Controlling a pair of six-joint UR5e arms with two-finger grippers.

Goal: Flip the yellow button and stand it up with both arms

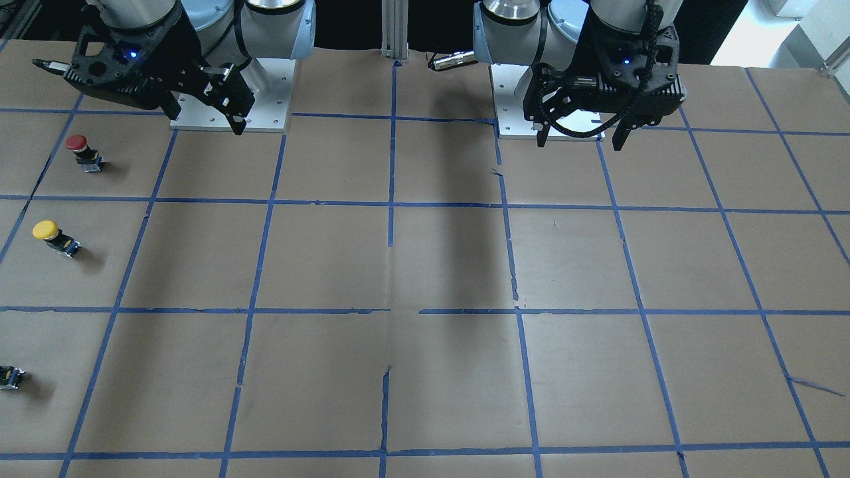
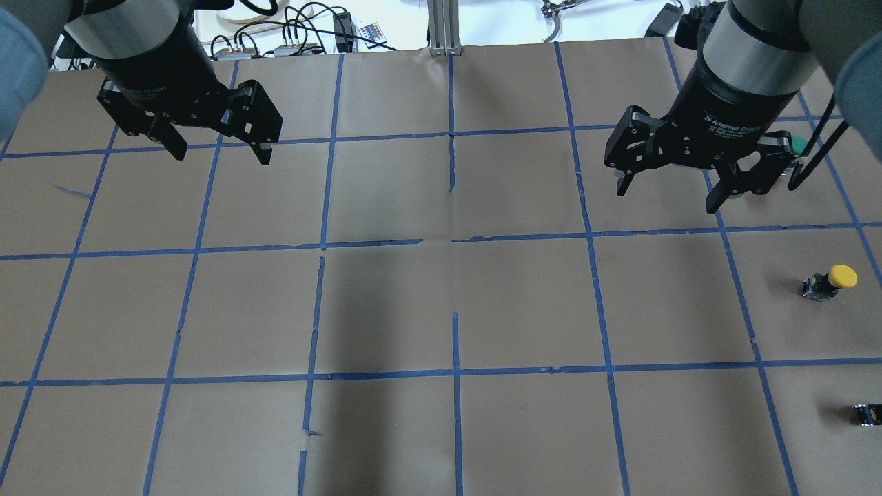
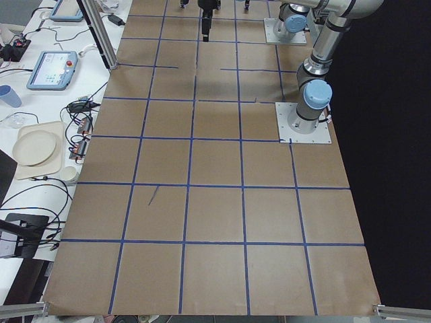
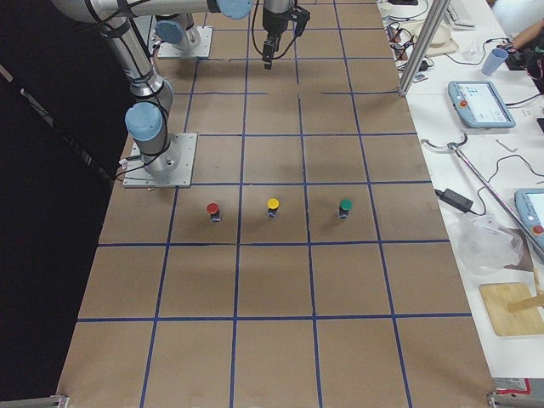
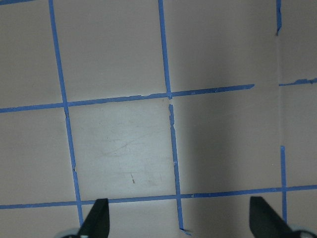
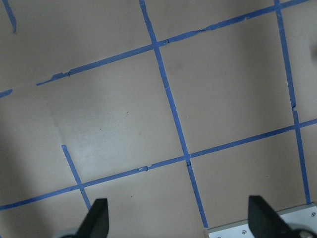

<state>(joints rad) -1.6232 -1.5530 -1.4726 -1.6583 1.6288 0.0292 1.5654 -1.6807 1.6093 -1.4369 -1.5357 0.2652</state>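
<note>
The yellow button (image 1: 50, 236) has a round yellow cap on a black and grey body and seems to stand cap up on the brown paper. It also shows in the overhead view (image 2: 830, 281) and the exterior right view (image 4: 273, 206). My right gripper (image 2: 667, 198) hangs open and empty above the table, well short of the button; it also shows in the front view (image 1: 206, 119). My left gripper (image 2: 222, 157) is open and empty at the far side of the table, and shows in the front view too (image 1: 581, 144). Both wrist views show only taped paper between spread fingertips.
A red-capped button (image 1: 78, 149) stands a square nearer the robot and a green-capped one (image 4: 345, 206) a square farther out. A dark button body (image 1: 10, 377) is cut off by the frame edge. The arm base plates (image 1: 229, 99) sit at the robot's side.
</note>
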